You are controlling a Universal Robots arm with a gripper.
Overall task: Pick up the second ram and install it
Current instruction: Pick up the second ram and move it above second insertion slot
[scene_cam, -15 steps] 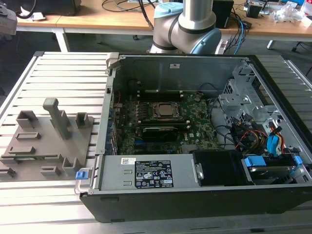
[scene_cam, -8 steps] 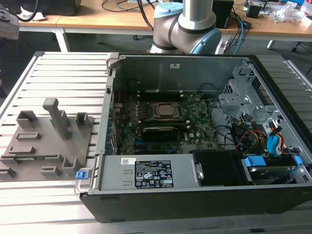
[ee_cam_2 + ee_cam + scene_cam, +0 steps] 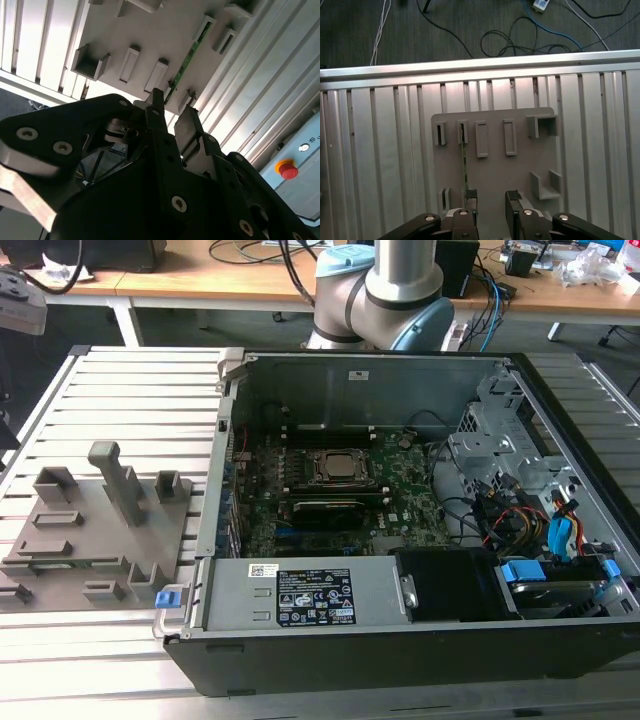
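Your black gripper (image 3: 491,200) hangs open, empty, over the flat grey plastic holder plate (image 3: 495,175). The thin green ram stick (image 3: 464,160) stands on edge in its slots, near one finger (image 3: 470,196).

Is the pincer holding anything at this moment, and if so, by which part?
Nothing is held: the pincer is open, its gap empty, and the second ram stands on edge in the grey holder plate.
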